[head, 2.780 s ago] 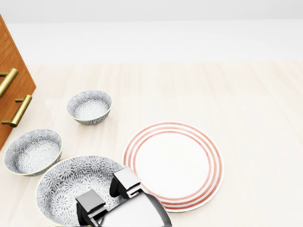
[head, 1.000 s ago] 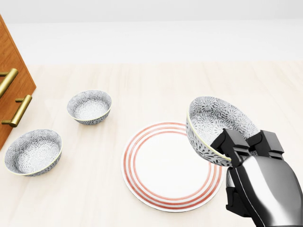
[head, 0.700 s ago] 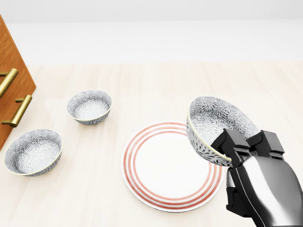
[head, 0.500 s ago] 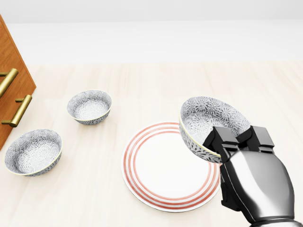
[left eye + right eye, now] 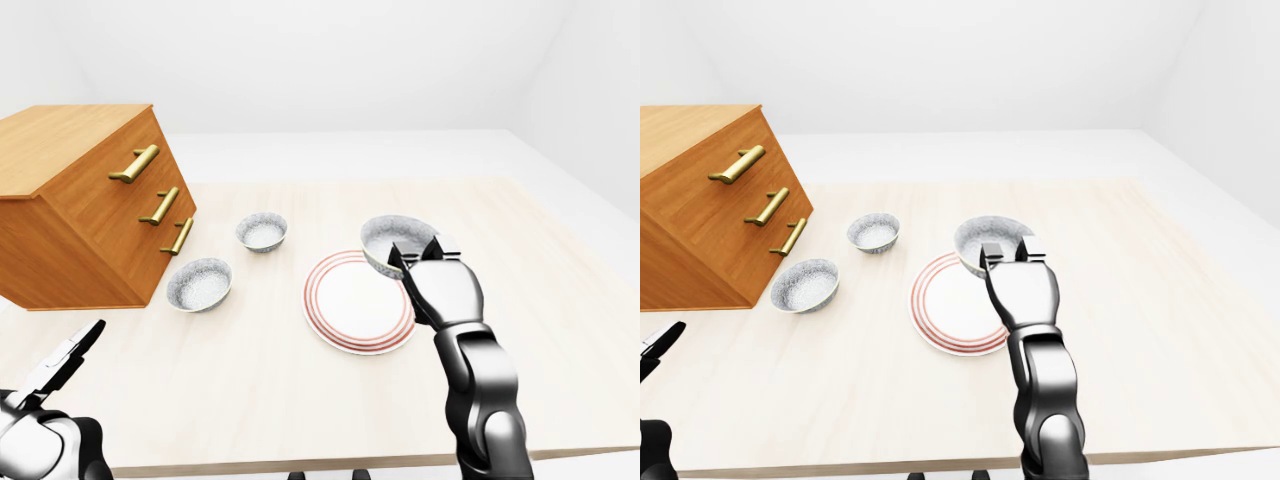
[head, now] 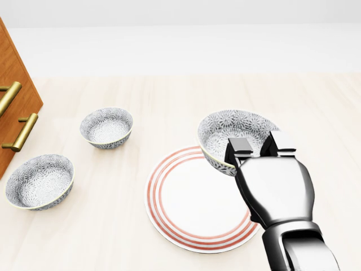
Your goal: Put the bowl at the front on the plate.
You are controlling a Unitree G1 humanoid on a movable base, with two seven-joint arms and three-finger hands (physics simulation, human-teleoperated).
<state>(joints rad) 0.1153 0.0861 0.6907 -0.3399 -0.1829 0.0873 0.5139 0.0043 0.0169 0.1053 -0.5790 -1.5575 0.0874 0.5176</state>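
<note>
A large grey flower-patterned bowl (image 6: 234,132) hangs in the air over the upper right part of the white plate with red rings (image 6: 180,209), clear of the plate. My right hand (image 6: 259,149) is shut on the bowl's near rim, with two fingertips (image 6: 241,145) hooked over the edge. The bowl's mouth faces up, nearly level. My left hand (image 5: 65,360) hovers low at the bottom left of the left-eye view, fingers spread, holding nothing.
A small patterned bowl (image 6: 106,127) and a middle-sized one (image 6: 39,181) stand on the pale wooden table to the plate's left. A wooden chest of drawers (image 5: 85,200) with brass handles fills the left side. The table's near edge (image 5: 330,462) runs along the bottom.
The large bowl, earlier on the table at the plate's lower left, is now lifted in my right hand. In the last second it moved left over the plate and levelled out.
</note>
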